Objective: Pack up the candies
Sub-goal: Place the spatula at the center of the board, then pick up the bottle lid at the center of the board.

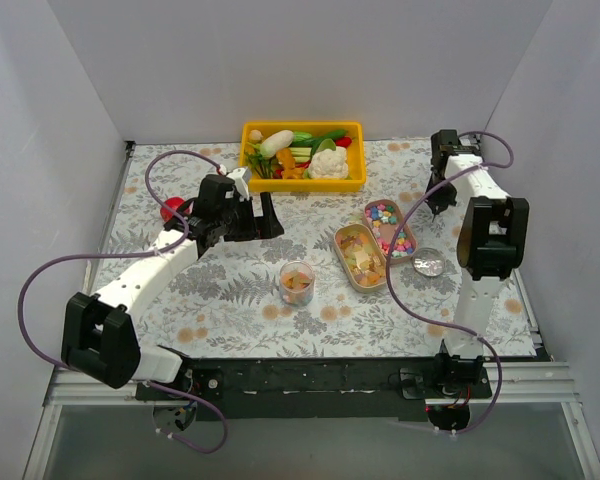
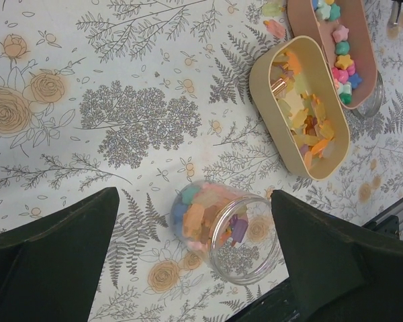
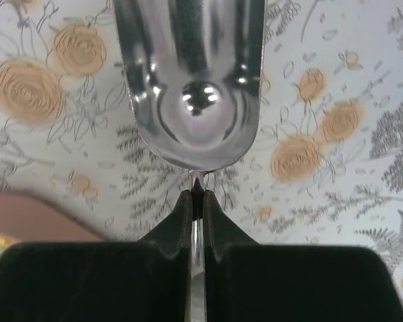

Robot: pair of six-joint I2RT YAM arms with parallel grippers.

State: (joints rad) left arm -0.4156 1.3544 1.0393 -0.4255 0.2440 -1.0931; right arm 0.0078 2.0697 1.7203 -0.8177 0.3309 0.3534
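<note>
The left arm (image 1: 140, 275) reaches from its base at the lower left of the top view diagonally up to the middle left of the flower-printed worktop (image 1: 230, 290). The left jaws stand wide open and hold nothing. In the left wrist view their black fingers (image 2: 50, 258) sit at the two lower corners, and the jar shows between them, touched by neither. A small red ball (image 1: 171, 209) lies just left of this wrist.

Most candies (image 2: 201, 218) lie in three places. Some fill the lower part of a small clear round jar (image 1: 298, 283) standing at the centre of the worktop: orange, pink, blue, green and purple pieces piled together. At the upper centre sits a yellow plastic bin (image 1: 302, 184) of toy vegetables. Right of the jar, a beige oval tray (image 1: 339, 243) holds flat orange, tan and pale yellow sweets (image 2: 309, 117). Touching its right side, a pink oval tray (image 1: 368, 212) holds pastel star-shaped ones (image 2: 342, 50). A small round clear lid (image 1: 429, 262) lies just beside the pink tray's lower end.

The right arm (image 1: 477, 290) rises from the lower right, folds at the elbow and points down at the upper right. The right jaws are closed on the thin handle of a shiny metal scoop (image 3: 195, 80), whose empty bowl hangs over bare worktop.
</note>
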